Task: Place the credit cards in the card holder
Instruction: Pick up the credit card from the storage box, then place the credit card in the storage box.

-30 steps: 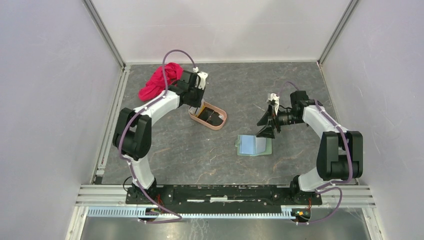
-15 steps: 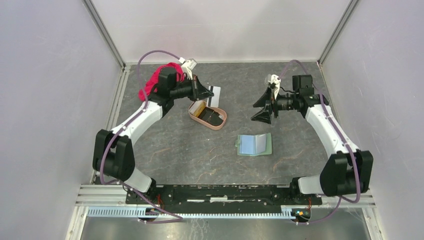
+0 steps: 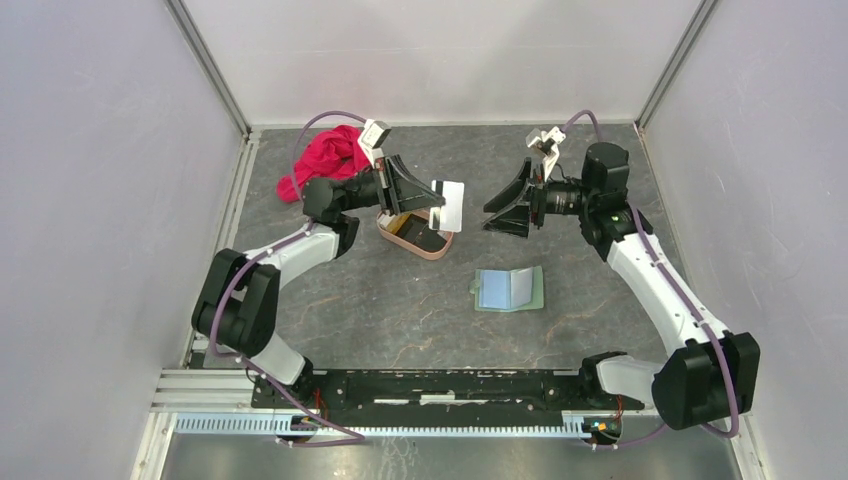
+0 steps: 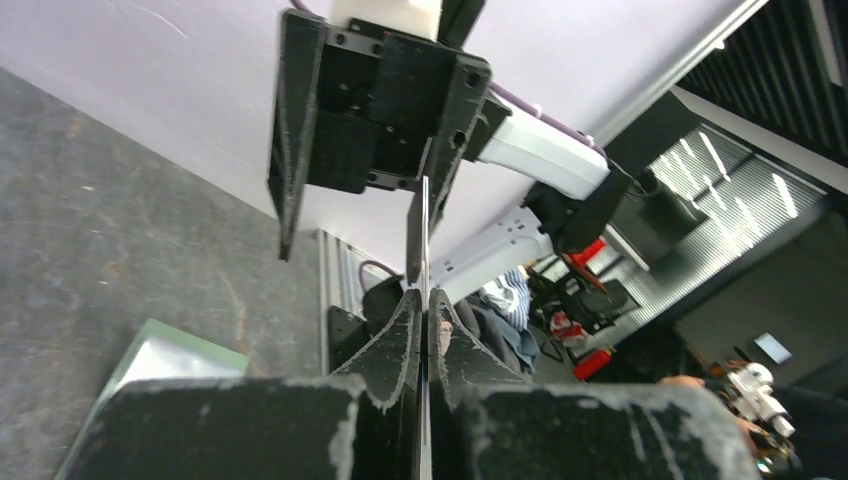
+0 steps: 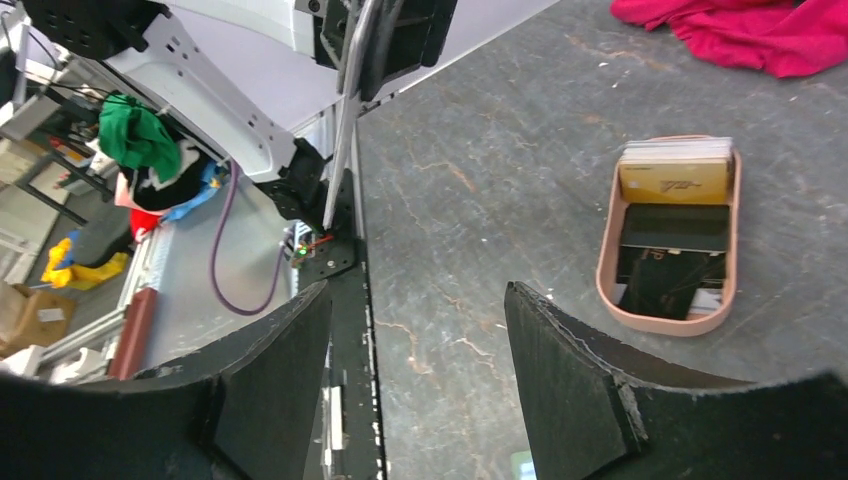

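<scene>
Passing a white credit card (image 3: pixel 450 205).
Left hand (image 3: pixel 428 198) pinches it; right hand (image 3: pixel 497 212), wide apart, should grab its free edge squarely.

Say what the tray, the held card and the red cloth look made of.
Tray: probably moulded plastic or silicone, matte pinkish-tan, with a smooth rounded rim.
Card: likely thin stiff plastic, white with a dark stripe, flat though gripped at one edge.
Cloth: soft red fabric, crumpled into folds.
</scene>
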Robot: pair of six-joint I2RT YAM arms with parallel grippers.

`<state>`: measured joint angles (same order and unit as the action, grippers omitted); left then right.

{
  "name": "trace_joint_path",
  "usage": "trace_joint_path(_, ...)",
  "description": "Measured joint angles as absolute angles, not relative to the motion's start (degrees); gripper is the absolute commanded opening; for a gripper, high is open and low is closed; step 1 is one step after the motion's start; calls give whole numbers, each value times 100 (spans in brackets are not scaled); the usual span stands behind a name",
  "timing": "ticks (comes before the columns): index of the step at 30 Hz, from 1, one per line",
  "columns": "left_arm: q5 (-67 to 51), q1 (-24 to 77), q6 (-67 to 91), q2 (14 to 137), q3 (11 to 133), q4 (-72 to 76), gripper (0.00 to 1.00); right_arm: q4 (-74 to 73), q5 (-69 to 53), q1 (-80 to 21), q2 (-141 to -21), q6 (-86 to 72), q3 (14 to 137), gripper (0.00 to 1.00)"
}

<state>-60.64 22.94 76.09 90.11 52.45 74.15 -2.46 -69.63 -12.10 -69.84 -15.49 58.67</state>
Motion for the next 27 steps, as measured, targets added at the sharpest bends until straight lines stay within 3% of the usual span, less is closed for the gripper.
trace_joint_path(7, -6191, 2499, 8001, 9091, 5245, 7894, 2, 460, -6960, -1435, -6980, -2453, 5629, 66)
trace_joint_path(21, -6276, 2550, 7061, 9201, 5356, 6558, 2, 1002, -6958, -1872, -7354, -2604, 5592, 55)
trace_joint_path(24, -6353, 2440, 6342, 9233, 5437, 5697, 2, 314, -6759, -1876, -7769, -1896, 5806, 59)
trace_joint_path(27, -5988, 2174, 4648, 9249, 5889, 3380, 2, -687, -6346, -1855, -8141, -803, 6204, 61)
